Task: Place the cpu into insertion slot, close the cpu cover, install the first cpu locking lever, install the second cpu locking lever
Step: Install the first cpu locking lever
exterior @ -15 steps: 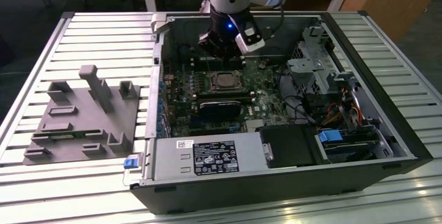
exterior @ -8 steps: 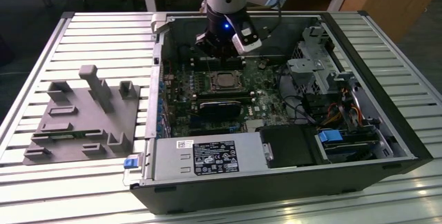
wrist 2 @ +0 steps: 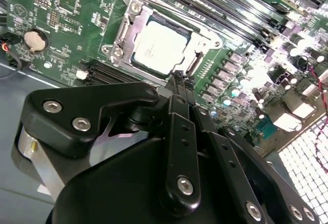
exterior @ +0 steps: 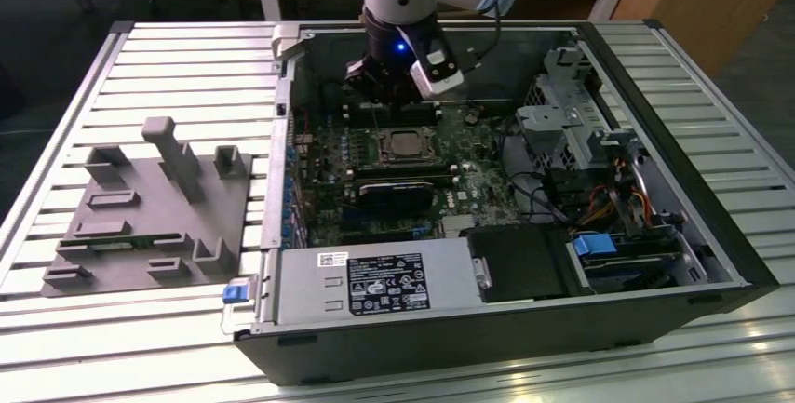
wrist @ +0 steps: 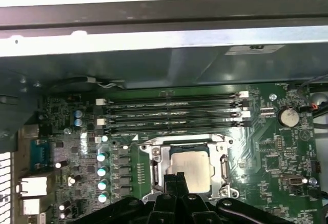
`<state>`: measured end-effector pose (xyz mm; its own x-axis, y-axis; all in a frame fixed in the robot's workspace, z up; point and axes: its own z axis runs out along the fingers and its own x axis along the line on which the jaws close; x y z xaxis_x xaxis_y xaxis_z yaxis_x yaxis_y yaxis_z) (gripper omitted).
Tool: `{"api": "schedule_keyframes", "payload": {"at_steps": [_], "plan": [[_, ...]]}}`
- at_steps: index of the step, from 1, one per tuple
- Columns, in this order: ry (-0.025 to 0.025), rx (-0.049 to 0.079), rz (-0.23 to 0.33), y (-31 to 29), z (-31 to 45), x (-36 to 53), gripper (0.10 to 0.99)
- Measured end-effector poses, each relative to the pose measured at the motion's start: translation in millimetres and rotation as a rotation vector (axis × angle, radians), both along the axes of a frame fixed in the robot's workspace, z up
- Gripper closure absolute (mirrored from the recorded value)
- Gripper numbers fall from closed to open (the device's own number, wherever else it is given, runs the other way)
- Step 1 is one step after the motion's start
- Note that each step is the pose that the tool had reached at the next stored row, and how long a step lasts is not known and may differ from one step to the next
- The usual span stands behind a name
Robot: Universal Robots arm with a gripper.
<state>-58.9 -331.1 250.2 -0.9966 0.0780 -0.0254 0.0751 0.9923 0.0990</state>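
Jaws on my gripper [wrist 2: 177, 78] are pinched together, empty, tips a little above the cpu [wrist 2: 156, 47], framed by the cpu cover [wrist 2: 130, 29] on the green board [wrist 2: 77, 8]; open case [exterior: 497, 329] lies on a slatted table [exterior: 162, 59].

Dull silver-grey metal-topped cpu [wrist 2: 158, 47]

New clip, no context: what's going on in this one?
A single robot arm reaches down into an open computer case on a slatted table. Its end effector, closed to a narrow tip, hovers a little above the cpu on the green motherboard. The cpu is already seated, and the cpu cover appears lowered flat around it. Whether the locking levers are latched cannot be told.
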Motion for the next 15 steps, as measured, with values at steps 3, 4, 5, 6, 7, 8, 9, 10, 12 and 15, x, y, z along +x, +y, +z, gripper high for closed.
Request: {"api": "schedule_keyframes", "payload": {"at_steps": [3,4,5,6,7,8,9,10,12,15], "plan": [[-0.0006,0.0,0.0,0.0,0.0,-7.3,0.984],[-0.0009,0.0,0.0,0.0,-0.1,-9.4,0.984],[-0.0012,0.0,0.0,0.0,-0.1,-11.8,0.984],[-0.0014,0.0,0.0,0.0,0.0,-14.1,0.984],[-0.0017,0.0,0.0,0.0,-0.1,-16.5,0.984],[-0.002,0.0,0.0,0.0,-0.1,-18.9,0.984],[-0.0024,0.0,0.0,0.0,0.0,-21.5,0.984],[-0.0027,0.0,0.0,0.0,0.0,-23.9,0.984],[-0.0034,0.0,0.0,0.0,0.0,-29.2,0.984],[-0.0042,0.0,0.0,0.0,-0.1,-35.4,0.984]]}}
